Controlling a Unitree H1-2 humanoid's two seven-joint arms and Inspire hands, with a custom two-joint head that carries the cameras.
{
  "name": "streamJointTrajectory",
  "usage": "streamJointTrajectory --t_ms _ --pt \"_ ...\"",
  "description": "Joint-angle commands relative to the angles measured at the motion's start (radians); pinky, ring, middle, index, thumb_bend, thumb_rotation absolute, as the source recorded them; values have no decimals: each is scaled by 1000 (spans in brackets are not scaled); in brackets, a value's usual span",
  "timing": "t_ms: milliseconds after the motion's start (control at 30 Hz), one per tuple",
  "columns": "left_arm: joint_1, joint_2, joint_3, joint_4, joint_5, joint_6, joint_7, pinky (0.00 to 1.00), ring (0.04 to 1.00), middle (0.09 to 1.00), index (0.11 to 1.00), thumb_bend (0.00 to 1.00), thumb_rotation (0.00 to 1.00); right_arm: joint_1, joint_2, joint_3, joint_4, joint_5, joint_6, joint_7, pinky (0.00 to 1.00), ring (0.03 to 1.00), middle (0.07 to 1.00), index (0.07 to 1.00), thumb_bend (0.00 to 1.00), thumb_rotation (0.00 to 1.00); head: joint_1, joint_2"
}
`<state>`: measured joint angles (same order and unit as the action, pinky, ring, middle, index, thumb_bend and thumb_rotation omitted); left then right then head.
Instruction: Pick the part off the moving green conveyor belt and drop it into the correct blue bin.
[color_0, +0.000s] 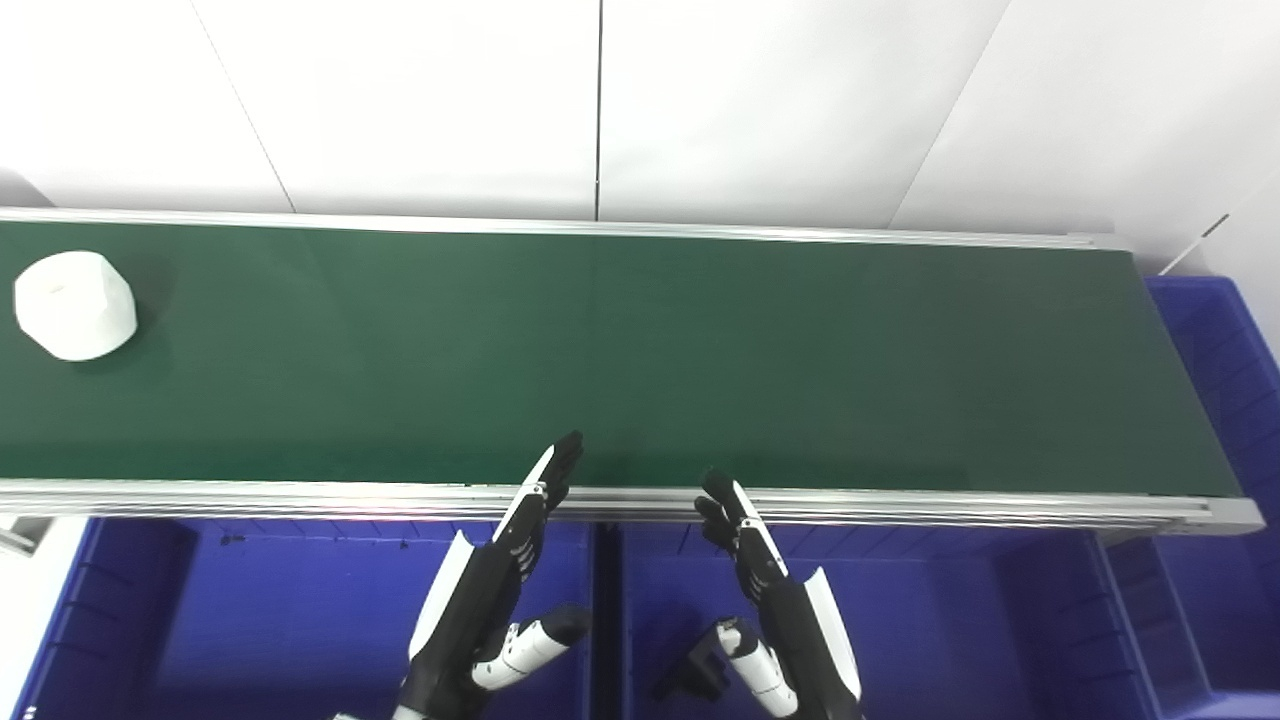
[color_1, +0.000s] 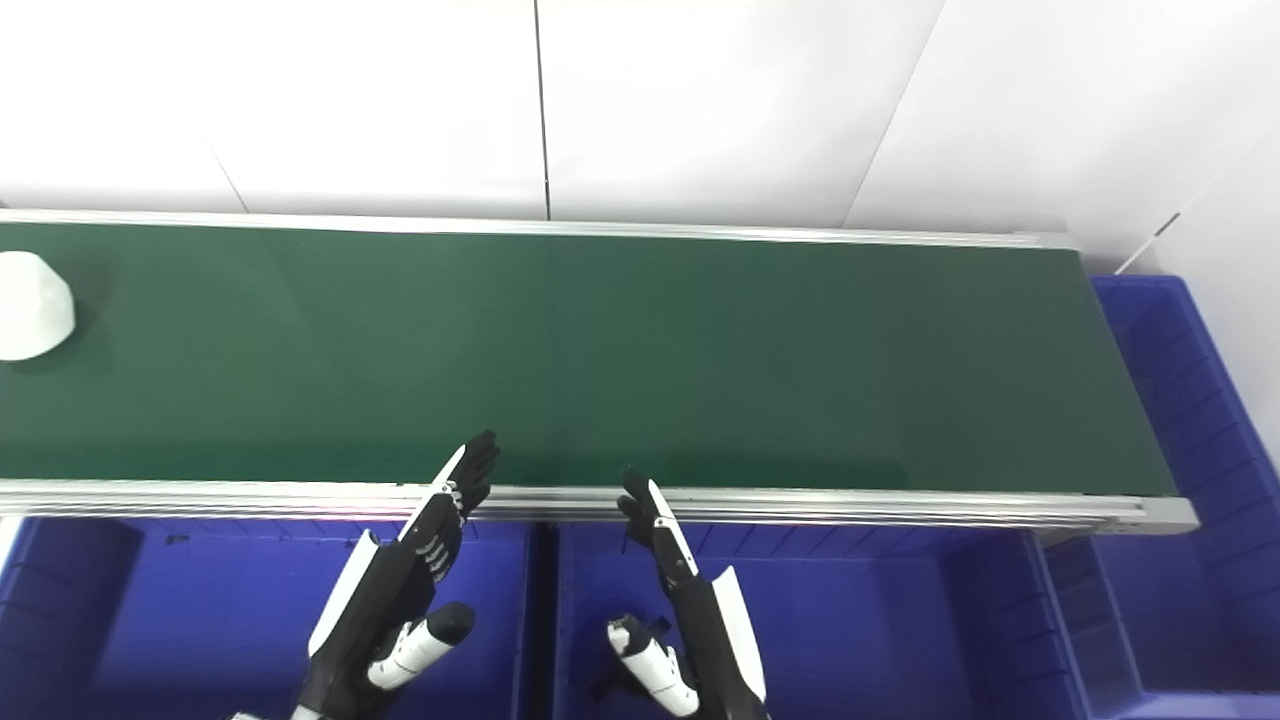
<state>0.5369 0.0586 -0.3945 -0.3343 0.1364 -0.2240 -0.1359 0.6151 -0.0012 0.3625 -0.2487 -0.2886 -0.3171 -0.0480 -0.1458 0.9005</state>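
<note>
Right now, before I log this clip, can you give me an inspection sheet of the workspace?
Surface: green conveyor belt in aluminium rails, mostly bare.
Job's things: white part at the belt's far left; blue bins below the near rail, another blue bin at the right end.
Clutter: small black object in the bin near the right robot hand.
Hands: left robot hand and right robot hand open, holding nothing, above the bins.
Cables: nothing seen.
Surroundings: white wall panels.
</note>
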Motion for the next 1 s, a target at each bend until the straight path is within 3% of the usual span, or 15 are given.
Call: streamJointTrajectory --t_ms 0,300,467,633,967 --pt "8 3 1 -17 -19 -24 -1 1000 1000 989 1000 796 812 10 5 2 -11 -1 -21 -1 893 931 961 963 823 995 5 -1" --pt "73 23 55 -44 -67 -25 16 999 1000 988 1000 796 885 4 -5 2 0 11 -12 14 929 965 987 976 847 1000 26 -5" --pt "101 23 97 -83 -55 -17 33 968 988 981 940 776 928 3 -13 2 7 16 -25 19 957 980 1000 996 843 1000 53 -9" --pt "114 11 105 -99 -70 -23 44 968 983 979 941 735 915 17 -10 -13 7 20 -42 5 976 978 997 986 829 1000 60 -9" --pt "141 -29 116 -110 -86 0 65 1000 1000 1000 988 750 890 26 -12 -23 1 22 -59 -5 942 964 980 968 808 1000 67 -5"
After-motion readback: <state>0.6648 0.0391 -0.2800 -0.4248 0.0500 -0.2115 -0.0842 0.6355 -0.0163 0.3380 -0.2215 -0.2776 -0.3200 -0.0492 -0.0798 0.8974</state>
